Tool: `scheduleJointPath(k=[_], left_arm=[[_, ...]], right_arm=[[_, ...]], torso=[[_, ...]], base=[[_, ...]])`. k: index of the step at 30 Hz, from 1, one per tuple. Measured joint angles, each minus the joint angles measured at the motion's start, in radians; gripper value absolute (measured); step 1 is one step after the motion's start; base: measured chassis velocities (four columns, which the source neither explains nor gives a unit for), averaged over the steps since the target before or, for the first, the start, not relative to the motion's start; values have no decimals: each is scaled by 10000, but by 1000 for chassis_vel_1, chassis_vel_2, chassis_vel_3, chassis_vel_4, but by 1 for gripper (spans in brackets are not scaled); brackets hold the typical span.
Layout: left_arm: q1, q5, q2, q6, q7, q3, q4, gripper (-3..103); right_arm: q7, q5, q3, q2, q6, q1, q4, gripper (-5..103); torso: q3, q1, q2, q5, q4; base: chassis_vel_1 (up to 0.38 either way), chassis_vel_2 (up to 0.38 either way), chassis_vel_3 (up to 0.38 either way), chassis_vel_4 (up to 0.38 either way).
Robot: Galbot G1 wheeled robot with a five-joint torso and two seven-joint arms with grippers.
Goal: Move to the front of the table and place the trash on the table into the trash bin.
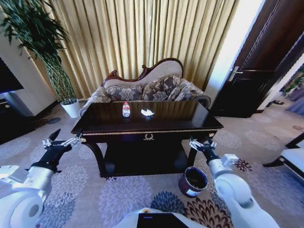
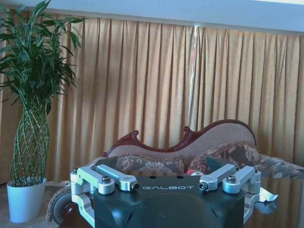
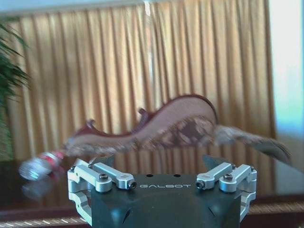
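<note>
The dark glossy table (image 1: 190,124) with gold trim stands straight ahead in the head view. On its top stand a small clear bottle (image 1: 126,109) with a red-and-white label and, just right of it, a crumpled white paper piece (image 1: 147,112). The round dark trash bin (image 1: 193,182) sits on the carpet by the table's front right leg. My left gripper (image 1: 66,137) hovers open near the table's front left corner. My right gripper (image 1: 202,141) is open at the front right corner, above the bin. The right wrist view shows the bottle (image 3: 40,166) beyond the open fingers.
A patterned sofa (image 1: 152,88) stands close behind the table before gold curtains. A white plant pot (image 1: 72,108) is at the back left, a dark door (image 1: 256,76) at the back right, and a chair (image 1: 294,156) at the right edge. Patterned carpet surrounds the table.
</note>
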Motion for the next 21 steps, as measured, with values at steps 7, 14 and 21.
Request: scheduleJointPath(k=[7, 14, 21], left_arm=[[18, -19, -33, 5, -46, -7, 0, 100], [37, -31, -47, 12, -48, -3, 0, 100], [94, -73, -21, 7, -47, -109, 0, 100]], right_arm=[[0, -245, -12, -167, -297, -181, 612, 100], [1, -396, -9, -218, -384, -54, 274, 100], [1, -437, 16, -208, -404, 50, 139, 100]], torso=[[0, 0, 0, 2, 0], [0, 0, 0, 2, 0], [0, -1, 1, 3, 0]], base=[[0, 0, 0, 0], [0, 0, 0, 0], [-6, 9, 4, -3]])
